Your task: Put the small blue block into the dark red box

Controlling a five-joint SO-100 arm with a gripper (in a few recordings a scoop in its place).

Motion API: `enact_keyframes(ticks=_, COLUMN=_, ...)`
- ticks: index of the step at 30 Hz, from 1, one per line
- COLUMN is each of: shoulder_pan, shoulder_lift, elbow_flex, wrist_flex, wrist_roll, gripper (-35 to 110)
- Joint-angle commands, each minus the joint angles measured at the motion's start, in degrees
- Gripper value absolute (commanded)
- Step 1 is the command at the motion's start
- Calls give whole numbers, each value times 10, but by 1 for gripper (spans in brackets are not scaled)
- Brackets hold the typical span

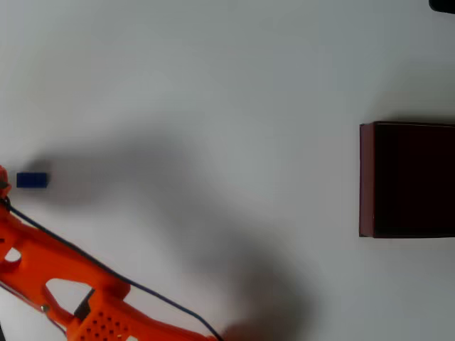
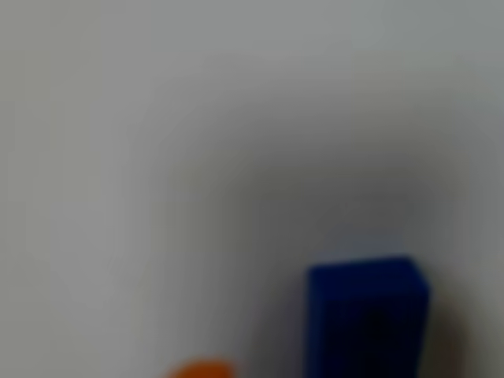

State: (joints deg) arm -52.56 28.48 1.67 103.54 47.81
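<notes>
White table (image 1: 213, 71); hand spread unclear, just beside small blue block (image 1: 32, 180).

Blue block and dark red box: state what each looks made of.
Small blue block: probably plastic, going by its saturated, even colour and crisp edges; wrist view too blurred to confirm.
Dark red box: thin matte walls, near-black inside; cardboard or plastic, cannot tell which.

Small blue block (image 1: 32, 180) bright blue; dark red box (image 1: 367, 177) red-brown walls, black inside; arm (image 1: 64, 273) orange; table (image 1: 213, 85) white.
</notes>
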Motion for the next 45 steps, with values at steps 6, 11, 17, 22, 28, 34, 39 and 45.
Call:
enact_keyframes(ticks=6, shoulder_pan=11, shoulder_lift=-16, elbow_flex=-37, wrist_flex=13, wrist_roll=-11, gripper=18)
enact_keyframes(ticks=11, shoulder_pan=22, shoulder_lift=-24, elbow_flex=-37, wrist_flex=15, wrist_roll=-18, gripper=18)
enact_keyframes(ticks=17, shoulder_pan=31, shoulder_lift=-29, elbow_flex=-48, wrist_flex=15, wrist_roll=-18, gripper=18)
enact_keyframes(ticks=22, shoulder_pan=39, shoulder_lift=-43, elbow_flex=-56, wrist_flex=15, wrist_roll=-24, gripper=18)
enact_keyframes(ticks=28, shoulder_pan=43, shoulder_lift=-69, elbow_flex=-76, wrist_flex=15, wrist_roll=-21, gripper=18)
enact_keyframes(ticks=34, shoulder_pan=46, shoulder_lift=-104, elbow_flex=-113, wrist_flex=17, wrist_roll=-19, gripper=0)
enact_keyframes(ticks=39, shoulder_pan=46, shoulder_lift=-108, elbow_flex=-129, wrist_flex=18, wrist_roll=-16, gripper=0)
enact_keyframes(ticks=45, shoulder_pan=42, shoulder_lift=-18, elbow_flex=-35, wrist_flex=19, wrist_roll=-15, gripper=0)
